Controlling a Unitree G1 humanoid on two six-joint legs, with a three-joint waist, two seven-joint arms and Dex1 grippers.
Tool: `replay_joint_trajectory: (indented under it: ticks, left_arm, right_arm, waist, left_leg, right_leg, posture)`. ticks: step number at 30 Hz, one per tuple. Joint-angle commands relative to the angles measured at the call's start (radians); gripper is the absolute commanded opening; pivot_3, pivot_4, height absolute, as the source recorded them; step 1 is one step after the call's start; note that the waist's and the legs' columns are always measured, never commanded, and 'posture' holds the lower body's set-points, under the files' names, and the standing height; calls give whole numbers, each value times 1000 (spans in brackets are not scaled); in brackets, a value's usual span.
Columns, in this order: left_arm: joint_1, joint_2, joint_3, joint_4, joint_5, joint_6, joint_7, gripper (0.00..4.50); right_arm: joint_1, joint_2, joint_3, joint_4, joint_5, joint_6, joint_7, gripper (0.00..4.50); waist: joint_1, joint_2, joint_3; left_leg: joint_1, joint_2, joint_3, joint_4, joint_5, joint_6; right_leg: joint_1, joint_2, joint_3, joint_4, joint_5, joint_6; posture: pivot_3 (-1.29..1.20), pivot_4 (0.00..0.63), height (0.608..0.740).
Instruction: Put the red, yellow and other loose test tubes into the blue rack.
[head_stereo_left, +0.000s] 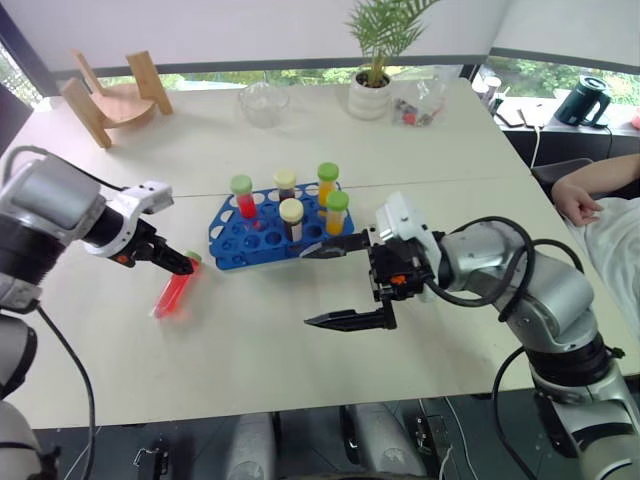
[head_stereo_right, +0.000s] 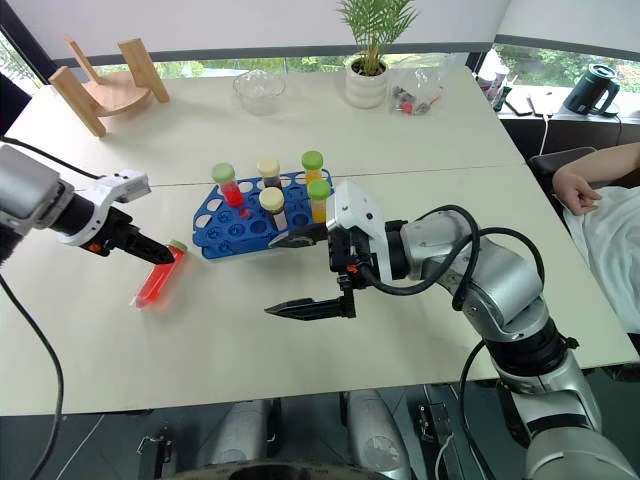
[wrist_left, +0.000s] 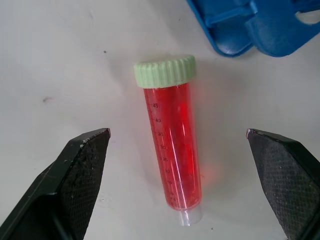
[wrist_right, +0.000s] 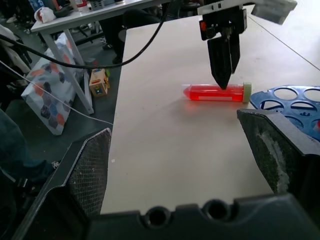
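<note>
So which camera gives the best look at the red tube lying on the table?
The left wrist view: the red tube lies between the open jaws, with its green cap and printed scale legible. The eye views show it small beside the blue rack, under the left gripper. The right wrist view shows it side-on, farther off.

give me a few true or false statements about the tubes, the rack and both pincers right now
1. A red tube lies on its side on the table. True.
2. The left pincer is shut on that tube. False: its fingers stand open on either side of it.
3. The blue rack holds five capped tubes. True.
4. The right pincer carries a yellow tube. False: it is open and empty.
5. The red tube's cap is blue. False: it is pale green.
</note>
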Motion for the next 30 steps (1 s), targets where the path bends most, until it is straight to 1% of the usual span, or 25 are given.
replay_joint_trajectory:
  ticks: [1,3,5,6,8,9,11,12,14,16,18,19,20,22,23,24,25,26,27,28,30]
  left_arm:
    - [-17,-40,-47,54,38,-6,3,4500]
    - [-4,-60,-58,75,47,-20,5,4500]
    - [7,-85,-57,99,70,-48,27,3982]
    - [7,-96,-52,108,75,-58,29,3649]
    - [1,-116,-43,130,86,-73,31,2685]
    - [-1,-123,-41,136,92,-81,28,2055]
    - [-3,-133,-34,141,103,-90,31,1059]
    - [-2,-137,-29,142,107,-93,33,849]
    - [5,-128,-7,127,109,-118,26,827]
    - [13,-106,51,118,110,-168,32,827]
    - [14,-72,148,147,107,-239,60,827]
    - [41,-37,248,168,77,-319,65,827]
    - [120,-2,422,160,12,-492,50,827]
    - [268,18,690,109,-88,-715,29,827]
    - [343,-2,825,56,-132,-782,46,827]
    - [386,-46,946,3,-177,-784,112,827]
    - [413,-89,1019,-58,-211,-770,177,827]
    - [411,-137,1075,-113,-279,-689,228,827]
    - [416,-197,1118,-184,-339,-662,273,827]
    - [432,-259,1145,-264,-362,-691,320,827]
    - [500,-392,1153,-439,-382,-752,414,827]
  right_arm:
    - [4,10,-6,-31,-12,-19,-40,4477]
    - [2,20,-5,-32,-18,-21,-62,4477]
    - [0,30,-8,-32,-19,-23,-84,4500]
    - [1,34,-11,-33,-17,-23,-92,4500]
    - [2,38,-16,-34,-16,-24,-106,4500]
    - [2,39,-16,-33,-17,-26,-109,4500]
    - [5,36,-17,-32,-16,-30,-111,4500]
    - [7,34,-17,-32,-15,-31,-112,4500]
    - [11,31,-13,-33,-17,-34,-113,4500]
    - [17,25,-11,-35,-18,-34,-112,4500]
    - [37,0,-17,-38,-25,-41,-100,4500]
    - [54,-18,-31,-40,-24,-46,-91,4500]
    - [69,-28,-50,-37,-20,-50,-91,4500]
    - [89,-38,-81,-22,-17,-70,-90,4500]
    - [87,-40,-94,-9,-10,-69,-92,4500]
    - [82,-44,-105,3,-4,-67,-90,4500]
    - [76,-51,-120,18,4,-64,-82,4500]
    - [63,-54,-133,27,26,-41,-78,4500]
    - [54,-61,-147,38,42,-27,-68,4500]
    - [45,-67,-157,49,53,-16,-61,4500]
    - [12,-72,-163,89,53,0,-61,4500]
  waist:
    - [3,0,0]
    - [4,0,0]
    - [5,0,0]
    - [7,0,0]
    - [11,1,0]
    - [14,1,0]
    - [22,1,-1]
    - [25,1,-1]
    - [28,1,-1]
    - [28,1,0]
    - [29,0,0]
    - [28,0,0]
    - [25,-1,0]
    - [10,-1,0]
    - [7,0,0]
    - [8,0,0]
    - [17,0,0]
    - [27,0,0]
    - [35,0,0]
    - [48,0,0]
    - [58,0,0]
  left_leg:
    - [0,0,0,0,0,0]
    - [0,0,0,1,0,0]
    - [0,0,0,1,0,0]
    - [0,0,0,1,0,0]
    - [0,0,0,1,0,0]
    - [0,0,0,1,0,0]
    - [1,0,0,2,0,0]
    - [1,-1,0,2,0,0]
    - [1,-1,0,2,0,0]
    - [1,-1,0,2,0,0]
    - [0,-1,0,2,0,0]
    - [0,-1,-1,2,0,0]
    - [0,-1,-1,2,0,0]
    - [-1,1,1,2,0,0]
    - [-1,1,2,1,0,0]
    - [-1,2,2,1,0,0]
    - [-1,2,2,1,0,0]
    - [-1,2,1,1,0,0]
    - [-1,1,0,2,0,0]
    - [-1,1,-1,3,0,0]
    - [0,0,-1,6,0,0]
  right_leg:
    - [0,0,0,0,0,0]
    - [0,0,0,0,0,0]
    - [0,-1,0,0,0,0]
    - [0,-1,0,0,0,0]
    - [0,-1,0,1,0,0]
    - [0,-1,0,1,0,0]
    - [1,-1,0,1,0,0]
    - [1,-1,0,1,0,0]
    - [1,-1,0,1,0,0]
    - [1,-1,0,1,0,0]
    - [1,-1,0,1,0,0]
    - [1,-1,-1,1,0,0]
    - [1,-1,-1,1,0,0]
    - [-2,-1,0,1,0,0]
    - [-2,-2,0,1,0,0]
    - [-3,-3,0,1,0,-1]
    - [-3,-3,0,1,0,-1]
    - [-2,-3,-1,1,0,-1]
    - [-1,-3,-2,1,0,-1]
    - [1,-3,-3,1,0,-1]
    - [6,-4,-3,-1,2,3]
  posture:
    - [0,150,740]
    - [0,150,740]
    - [0,150,740]
    - [0,150,740]
    - [0,150,740]
    - [0,150,740]
    - [0,150,740]
    - [0,150,740]
    - [0,150,740]
    - [0,150,740]
    - [0,150,740]
    - [0,150,740]
    - [0,150,740]
    - [0,150,740]
    - [0,150,740]
    - [0,150,740]
    - [0,150,740]
    - [0,150,740]
    - [0,150,740]
    - [0,150,740]
    - [0,150,740]
